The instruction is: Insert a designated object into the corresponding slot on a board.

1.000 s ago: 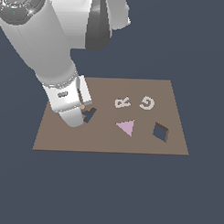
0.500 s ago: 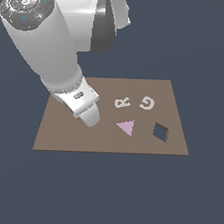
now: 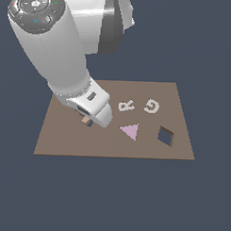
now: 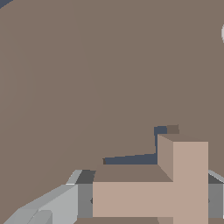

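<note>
My claw (image 4: 148,199) is clenched on the T block (image 4: 175,188), holding it low over the board (image 3: 64,144) so its arms can line up with the slot (image 4: 144,148), which shows just behind it. Farther off lie white letters R (image 3: 126,106) and G (image 3: 151,106); I see no other writing.

On the flat brown rectangular board (image 3: 64,144), the white R letter (image 3: 126,106) sits at centre; the white G letter (image 3: 151,106) at 3 o'clock, pink triangle (image 3: 130,131) at 6, dark diamond-shaped cutout (image 3: 165,136) at 4, small peach-tan T-shaped block (image 3: 86,119) at 8.
</note>
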`<act>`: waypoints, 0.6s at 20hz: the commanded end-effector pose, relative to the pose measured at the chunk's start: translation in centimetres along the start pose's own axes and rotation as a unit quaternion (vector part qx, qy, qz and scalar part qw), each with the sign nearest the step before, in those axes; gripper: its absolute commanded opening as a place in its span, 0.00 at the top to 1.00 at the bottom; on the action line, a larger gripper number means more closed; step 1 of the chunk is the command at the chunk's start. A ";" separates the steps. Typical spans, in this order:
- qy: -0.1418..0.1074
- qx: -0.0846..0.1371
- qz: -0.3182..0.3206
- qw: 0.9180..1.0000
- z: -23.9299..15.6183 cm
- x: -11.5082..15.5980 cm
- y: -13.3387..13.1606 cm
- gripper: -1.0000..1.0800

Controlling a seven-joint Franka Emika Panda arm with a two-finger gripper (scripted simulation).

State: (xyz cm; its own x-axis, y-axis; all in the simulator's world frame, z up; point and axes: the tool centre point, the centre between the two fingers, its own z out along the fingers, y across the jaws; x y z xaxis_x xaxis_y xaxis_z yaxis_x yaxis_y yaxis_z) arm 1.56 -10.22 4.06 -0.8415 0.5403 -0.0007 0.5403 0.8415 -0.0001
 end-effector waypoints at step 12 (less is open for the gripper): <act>0.000 0.000 -0.043 0.999 0.2 0.2 0.4 1.00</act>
State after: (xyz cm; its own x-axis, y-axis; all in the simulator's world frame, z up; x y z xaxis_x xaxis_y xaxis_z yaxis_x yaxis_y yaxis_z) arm 1.62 -9.74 3.99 -0.8843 0.4669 -0.0006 0.4669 0.8843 -0.0004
